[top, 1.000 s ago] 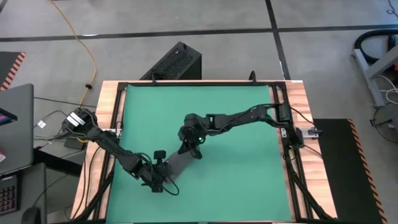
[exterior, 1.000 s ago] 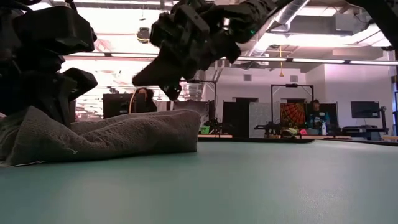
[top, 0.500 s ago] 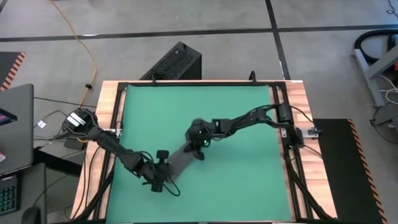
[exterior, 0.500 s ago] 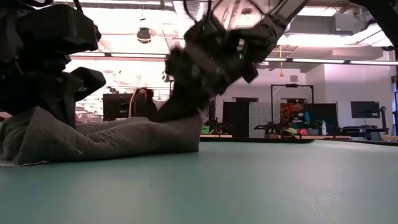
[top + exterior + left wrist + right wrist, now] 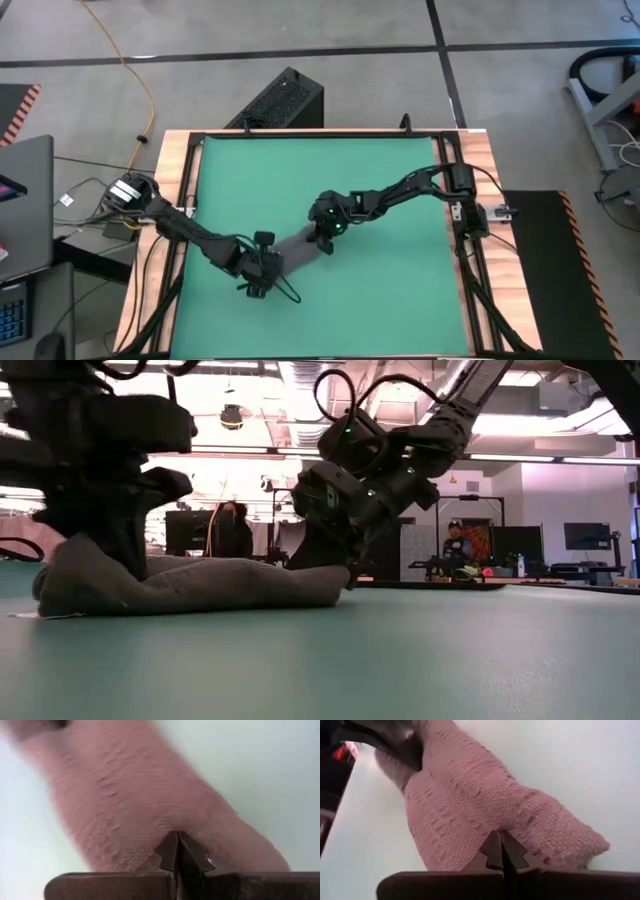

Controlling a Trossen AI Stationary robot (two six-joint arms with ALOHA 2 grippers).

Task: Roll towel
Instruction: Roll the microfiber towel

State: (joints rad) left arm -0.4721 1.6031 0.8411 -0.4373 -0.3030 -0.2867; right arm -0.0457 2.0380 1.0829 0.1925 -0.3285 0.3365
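High view: towel on mat

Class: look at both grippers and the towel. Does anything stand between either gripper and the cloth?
Nothing visible does. The left gripper and right gripper are both shut with their tips on the towel, one at each end.
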